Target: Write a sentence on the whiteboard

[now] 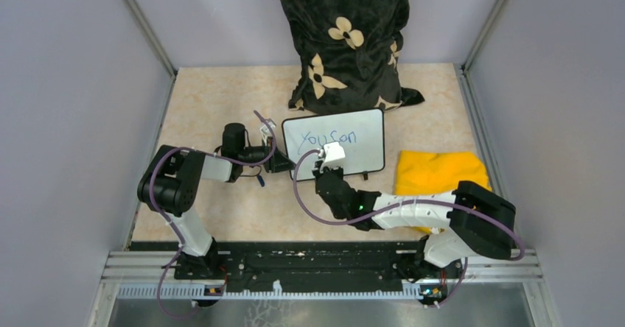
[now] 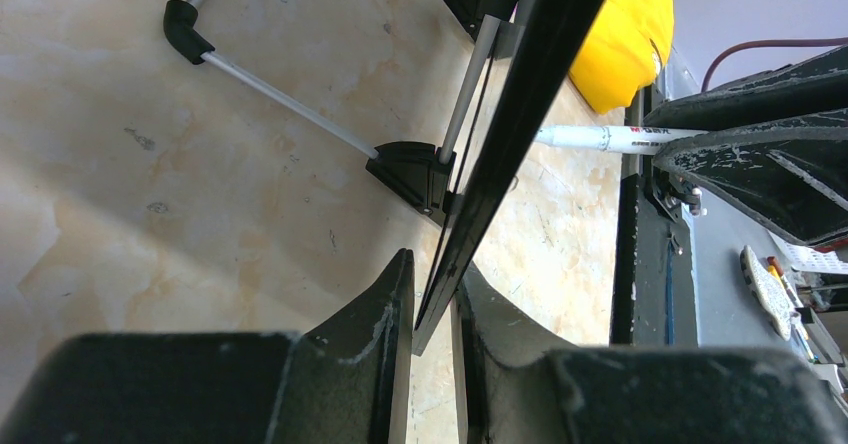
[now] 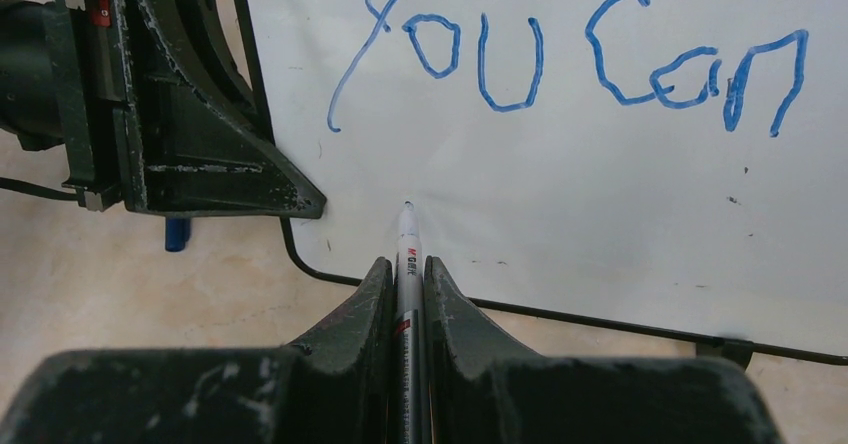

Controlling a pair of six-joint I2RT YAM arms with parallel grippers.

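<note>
Reads "You Can" in blue handwriting: the sentence (image 3: 535, 64), running along the 12 o'clock edge of the whiteboard (image 3: 600, 214) face. Bears a small red printed label on the white marker (image 3: 408, 254) barrel, at 6 o'clock in the right wrist view, lettering too small to read.
</note>
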